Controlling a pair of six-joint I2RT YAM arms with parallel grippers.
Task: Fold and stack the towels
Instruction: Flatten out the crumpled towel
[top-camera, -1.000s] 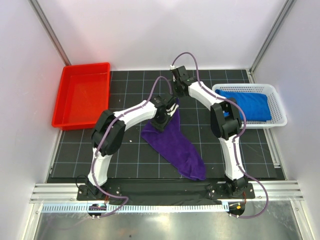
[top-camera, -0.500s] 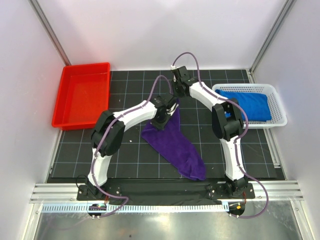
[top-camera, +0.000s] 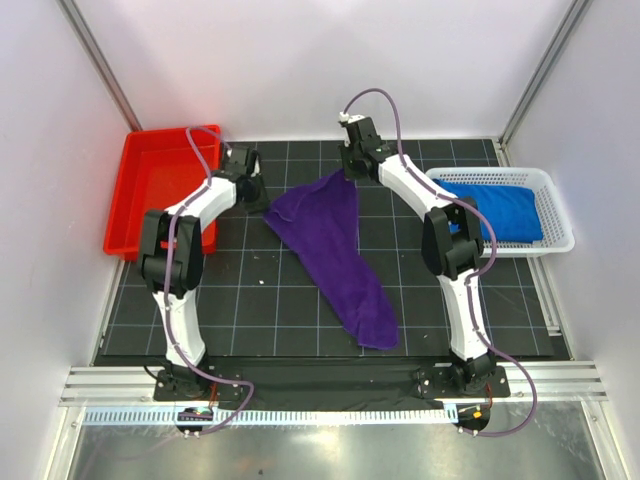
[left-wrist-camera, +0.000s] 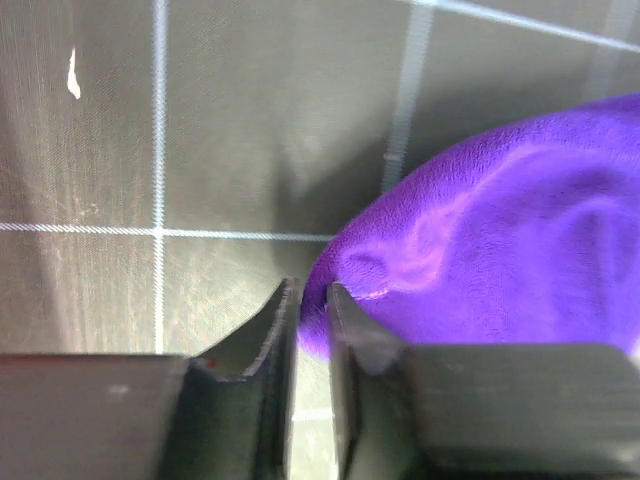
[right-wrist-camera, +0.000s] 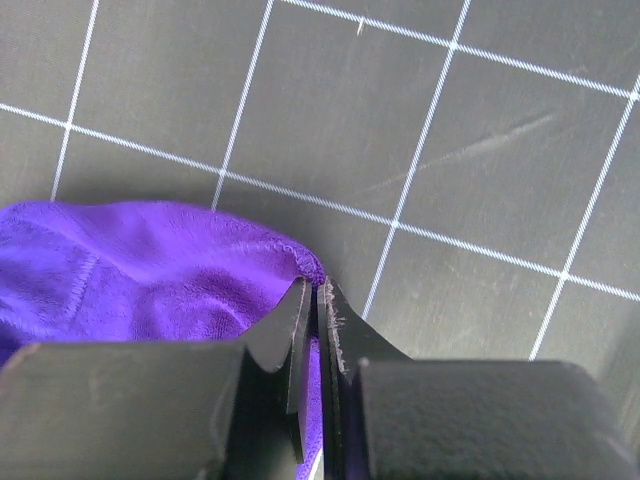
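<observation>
The purple towel (top-camera: 335, 250) lies on the black gridded mat (top-camera: 250, 300), and both pincers grip its far edge. The left gripper (left-wrist-camera: 310, 295) is closed to a narrow slit on the far-left corner, and the right gripper (right-wrist-camera: 312, 290) is pressed shut on the far-right corner. From above, the left gripper (top-camera: 262, 203) and the right gripper (top-camera: 348, 175) hold that edge spread between them. The rest of the cloth trails away toward the near right in a long, narrowing tongue, so its long axis runs slantwise from far left to near right. The next move probably depends on this: the tail sits off to the near right of both pincers, closer to the right arm's side, so it needs squaring before a clean fold. The mat is flat and bare on the near left. The red tray (top-camera: 160, 195) sits just left of the left pincer, and the white basket (top-camera: 562, 215), holding the blue towel (top-camera: 495, 208), stands to the right.
</observation>
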